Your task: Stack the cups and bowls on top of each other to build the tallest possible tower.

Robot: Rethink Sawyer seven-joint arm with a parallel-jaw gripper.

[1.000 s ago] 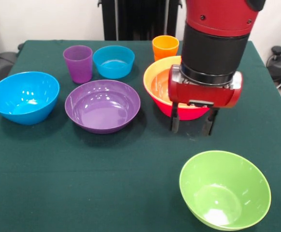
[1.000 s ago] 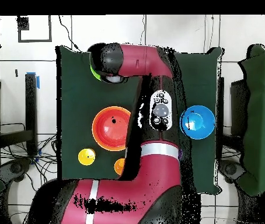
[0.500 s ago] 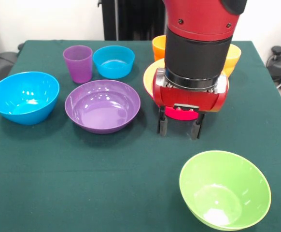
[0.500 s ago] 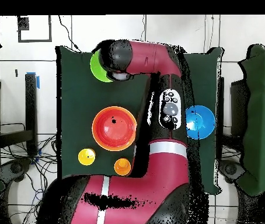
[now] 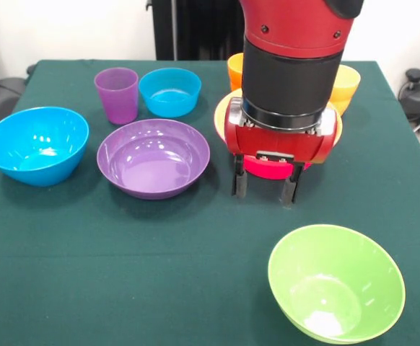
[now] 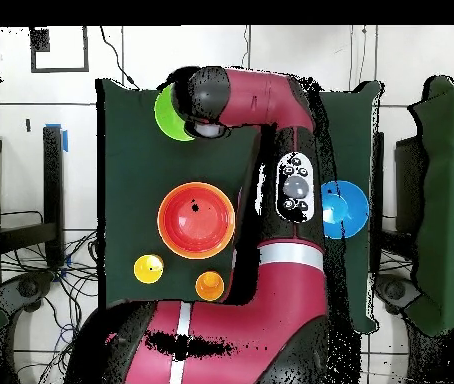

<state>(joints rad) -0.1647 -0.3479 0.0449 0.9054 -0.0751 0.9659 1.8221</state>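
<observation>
My gripper [image 5: 263, 189] hangs open and empty well above the table, right in front of the tower [image 5: 222, 114]. The tower is a large pink bowl [image 5: 268, 168] with orange and red-orange bowls nested in it, mostly hidden behind my wrist; from overhead it shows whole [image 6: 196, 220]. The green bowl [image 5: 335, 281] sits near the front right. The purple bowl [image 5: 153, 157], large blue bowl [image 5: 35, 144], small blue bowl [image 5: 169, 91] and purple cup [image 5: 117, 94] stand to the left. The orange cup [image 5: 233, 68] and yellow cup [image 5: 347, 83] stand behind the tower.
The dark green cloth [image 5: 123, 288] covers the table. In the overhead view my arm [image 6: 271, 200] hides the gripper and the purple things; the green bowl [image 6: 171, 112], blue bowl [image 6: 346, 208], yellow cup [image 6: 148, 268] and orange cup [image 6: 209, 285] show there.
My arm has swung left across the front of the tower, uncovering the yellow cup. The gripper stays open and empty. No bowl or cup has moved.
</observation>
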